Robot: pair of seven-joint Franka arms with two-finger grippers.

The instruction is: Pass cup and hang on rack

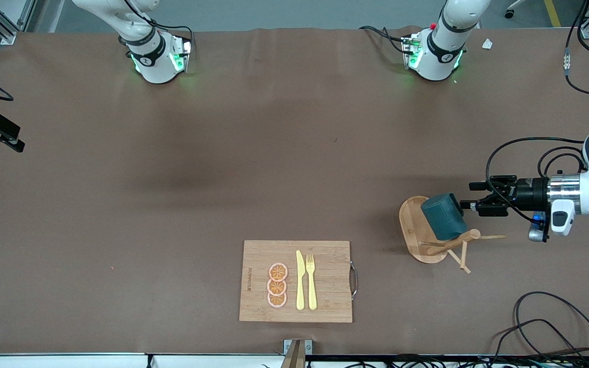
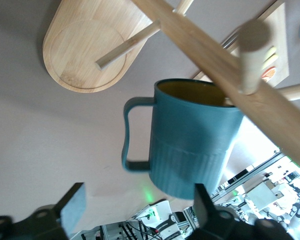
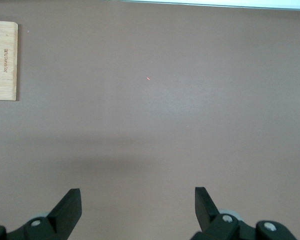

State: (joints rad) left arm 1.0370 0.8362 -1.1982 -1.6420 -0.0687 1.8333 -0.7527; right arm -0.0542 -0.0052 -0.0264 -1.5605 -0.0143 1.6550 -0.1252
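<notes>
front view: high, facing both arm bases, takes in the whole bench (image 1: pixel 172 179). left wrist view: close on the cup (image 2: pixel 195 145) and rack (image 2: pixel 85 55), both shared with front view. right wrist view: looks down on bare bench, cutting board (image 3: pixel 2 60) corner shared.

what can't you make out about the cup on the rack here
- Front view: the cup covers the peg of the rack bearing it.
- Left wrist view: the post hides a bit of the cup's rim; the left gripper stands open just off it.
- Right wrist view: right gripper open, only table and a cutting board corner.
</notes>
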